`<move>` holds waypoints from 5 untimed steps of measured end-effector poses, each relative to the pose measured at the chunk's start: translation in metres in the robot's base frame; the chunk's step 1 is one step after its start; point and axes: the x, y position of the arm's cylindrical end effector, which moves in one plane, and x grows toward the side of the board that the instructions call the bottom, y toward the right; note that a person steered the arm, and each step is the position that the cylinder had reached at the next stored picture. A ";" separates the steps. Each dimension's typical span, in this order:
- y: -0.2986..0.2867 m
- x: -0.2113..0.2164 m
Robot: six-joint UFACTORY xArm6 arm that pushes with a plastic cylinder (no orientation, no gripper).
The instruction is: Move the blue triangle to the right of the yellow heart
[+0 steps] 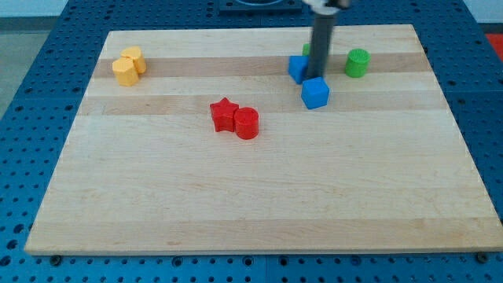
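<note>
Two blue blocks lie at the view's upper right. One blue block [297, 67] is partly hidden by the rod, so I cannot tell its shape. The other is a blue cube [315, 93], just below and to the right of it. My tip [317, 77] comes down between them, against the right side of the upper blue block and just above the cube. Two yellow blocks touch each other at the view's upper left, one [134, 56] above the other [124, 71]. I cannot tell which is the heart.
A red star [224, 115] and a red cylinder [247, 123] touch near the board's middle. A green cylinder [357, 62] stands right of the rod. A sliver of another green block [306, 49] shows behind the rod. The wooden board [251, 196] lies on a blue perforated table.
</note>
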 end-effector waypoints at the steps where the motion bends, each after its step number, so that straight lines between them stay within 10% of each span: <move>1: -0.087 -0.021; 3: 0.013 0.034; 5: -0.034 -0.037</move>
